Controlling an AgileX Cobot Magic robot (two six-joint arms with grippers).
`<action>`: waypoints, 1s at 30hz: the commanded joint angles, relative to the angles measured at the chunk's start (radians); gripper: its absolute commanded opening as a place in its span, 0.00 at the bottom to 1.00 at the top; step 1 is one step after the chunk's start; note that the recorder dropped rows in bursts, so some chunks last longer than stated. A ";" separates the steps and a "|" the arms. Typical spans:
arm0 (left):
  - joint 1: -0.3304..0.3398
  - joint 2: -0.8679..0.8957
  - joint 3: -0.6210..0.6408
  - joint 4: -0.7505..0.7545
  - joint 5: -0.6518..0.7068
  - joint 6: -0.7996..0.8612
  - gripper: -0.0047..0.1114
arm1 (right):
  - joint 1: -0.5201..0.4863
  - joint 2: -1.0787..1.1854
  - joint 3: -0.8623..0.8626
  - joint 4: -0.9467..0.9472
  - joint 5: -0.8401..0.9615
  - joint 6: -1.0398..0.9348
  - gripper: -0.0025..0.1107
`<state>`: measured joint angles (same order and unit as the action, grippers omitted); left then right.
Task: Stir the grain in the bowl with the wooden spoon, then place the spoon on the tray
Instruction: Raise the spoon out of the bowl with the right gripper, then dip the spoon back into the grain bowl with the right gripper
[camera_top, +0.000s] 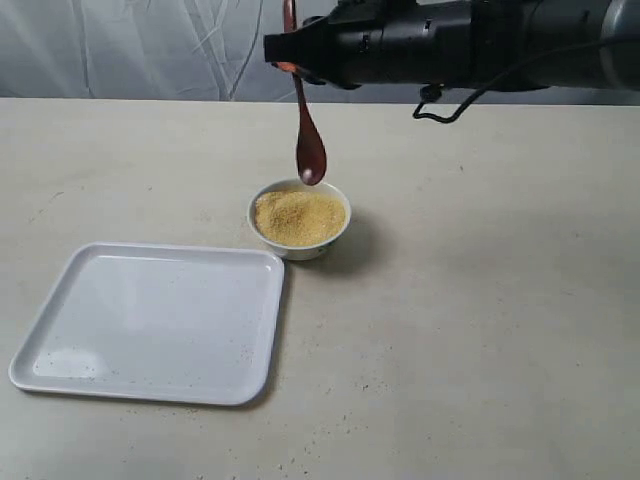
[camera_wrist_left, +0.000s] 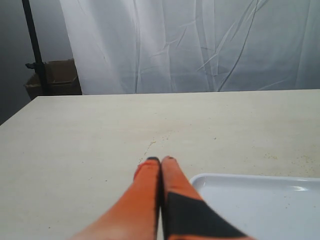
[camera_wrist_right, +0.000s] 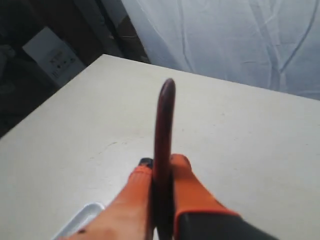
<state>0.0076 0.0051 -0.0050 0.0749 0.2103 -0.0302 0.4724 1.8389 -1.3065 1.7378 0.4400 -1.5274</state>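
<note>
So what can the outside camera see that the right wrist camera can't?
Only the outside view: the bowl full of grain, and the wooden spoon with its oval end hanging just above it. Only the right wrist view: the right hand up close, its orange fingers pinching the spoon's handle, plus a box beyond the table's edge. Both: the spoon, the table, the white curtain and the tray, though the wrist view catches only one corner of it.
</note>
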 joint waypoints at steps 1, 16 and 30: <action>0.001 -0.005 0.005 -0.003 -0.005 -0.003 0.04 | -0.024 -0.033 -0.015 0.007 0.080 0.255 0.01; 0.001 -0.005 0.005 -0.003 -0.005 -0.003 0.04 | 0.084 -0.153 0.156 -1.127 -0.580 1.314 0.01; 0.001 -0.005 0.005 -0.003 -0.005 -0.003 0.04 | 0.035 0.058 0.363 -2.070 -1.449 2.495 0.01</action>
<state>0.0076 0.0051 -0.0050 0.0749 0.2103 -0.0302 0.5373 1.8591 -0.9537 -0.2539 -0.9061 0.8752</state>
